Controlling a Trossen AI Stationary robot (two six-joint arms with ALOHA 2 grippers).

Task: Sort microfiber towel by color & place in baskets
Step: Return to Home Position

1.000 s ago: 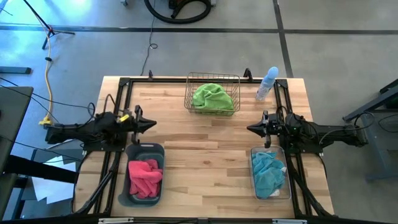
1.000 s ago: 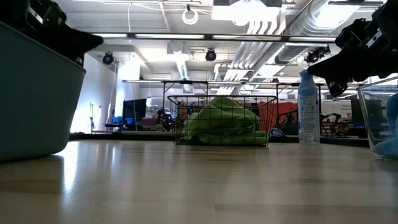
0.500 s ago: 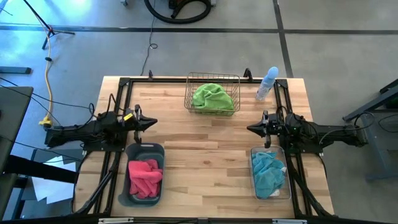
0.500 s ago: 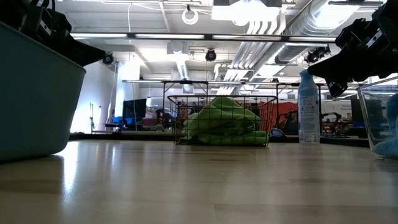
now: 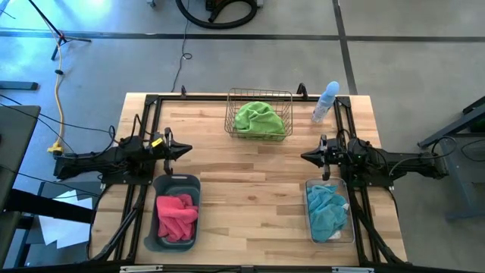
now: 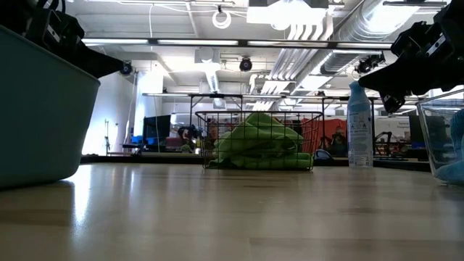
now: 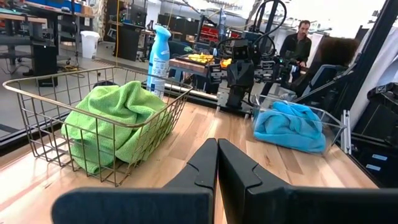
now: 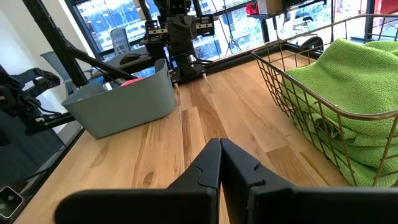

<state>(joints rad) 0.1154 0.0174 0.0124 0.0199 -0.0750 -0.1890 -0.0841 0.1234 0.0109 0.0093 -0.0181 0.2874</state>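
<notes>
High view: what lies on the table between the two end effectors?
Nothing: the high view shows only bare table between the left end effector and the right end effector.

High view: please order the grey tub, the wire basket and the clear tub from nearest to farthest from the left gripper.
From the left gripper:
1. Grey tub, left side, just beside it.
2. Wire basket, middle of the far edge.
3. Clear tub, right side, across the table.

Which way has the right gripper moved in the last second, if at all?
No. The right gripper hangs in the same spot just beyond the clear tub's far end, jaws shut.
</notes>
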